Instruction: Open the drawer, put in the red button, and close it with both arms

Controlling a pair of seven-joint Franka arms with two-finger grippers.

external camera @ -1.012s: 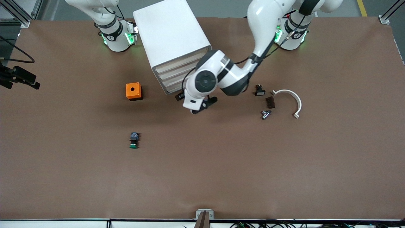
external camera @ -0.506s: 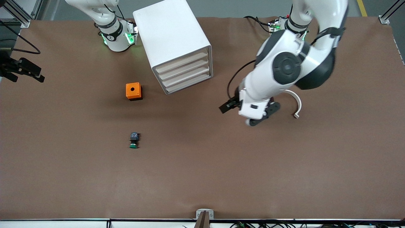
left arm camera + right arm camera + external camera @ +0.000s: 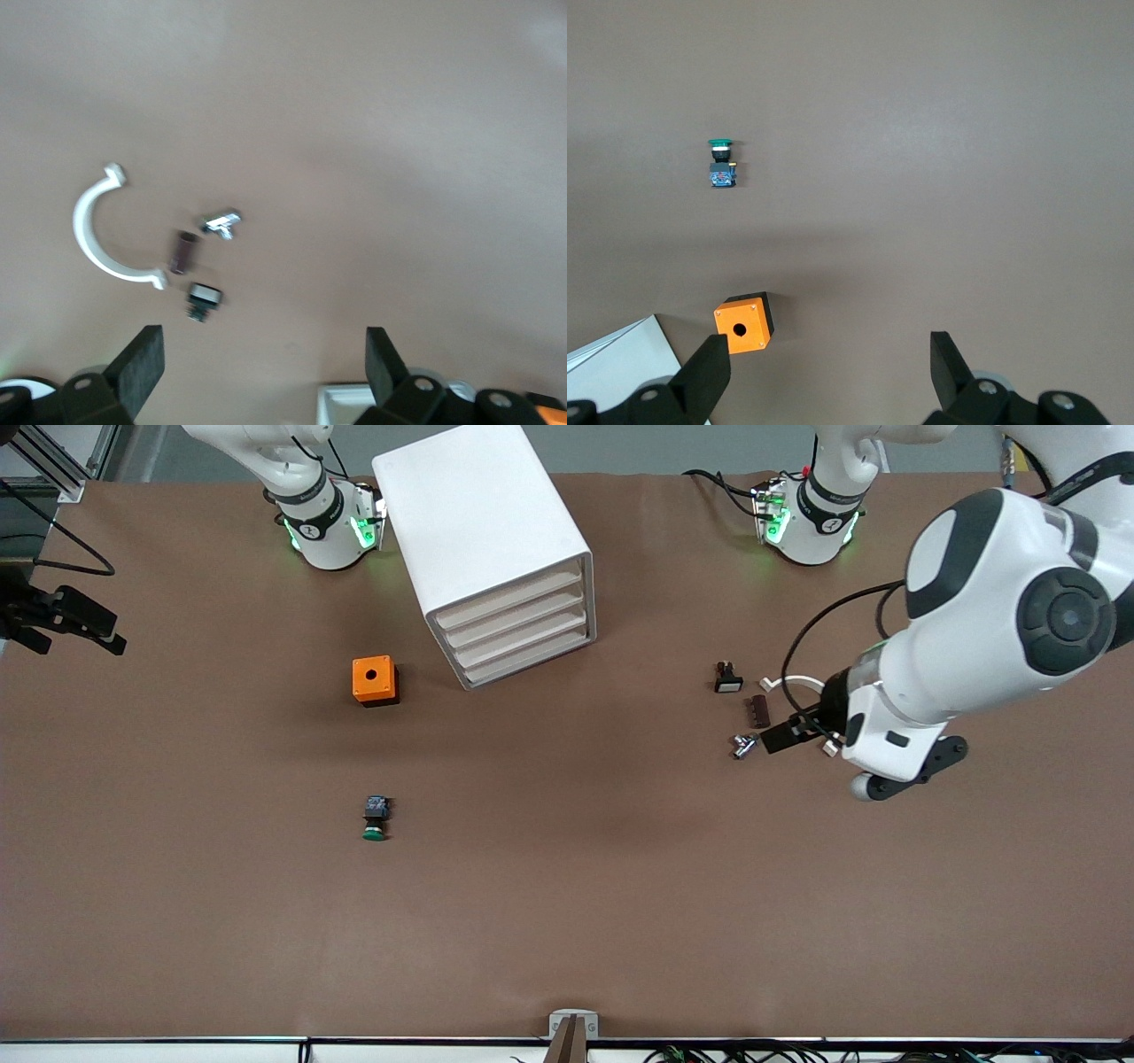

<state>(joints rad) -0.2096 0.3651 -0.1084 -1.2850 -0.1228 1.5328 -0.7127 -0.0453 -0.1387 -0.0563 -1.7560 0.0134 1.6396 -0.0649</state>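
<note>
The white cabinet [image 3: 483,531] stands near the robots' bases, and all of its drawers [image 3: 514,633] sit flush and shut. The red button is hidden; no red cap shows in any view. My left gripper [image 3: 791,732] is open and empty, up over the small parts at the left arm's end of the table; its wrist view [image 3: 264,352] shows bare table between its fingers. My right gripper [image 3: 828,356] is open and empty, high over the table beside the orange box [image 3: 743,323]. The right arm waits.
An orange box [image 3: 375,680] with a round hole stands beside the cabinet. A green-capped button [image 3: 375,818] lies nearer the front camera. A white curved clamp [image 3: 97,232], a brown part [image 3: 758,710], a silver part [image 3: 743,745] and a black white-faced part [image 3: 727,678] lie under the left arm.
My left arm has swung away from the cabinet's drawer fronts toward its own end of the table and now hangs over the small parts. The drawers stay shut.
</note>
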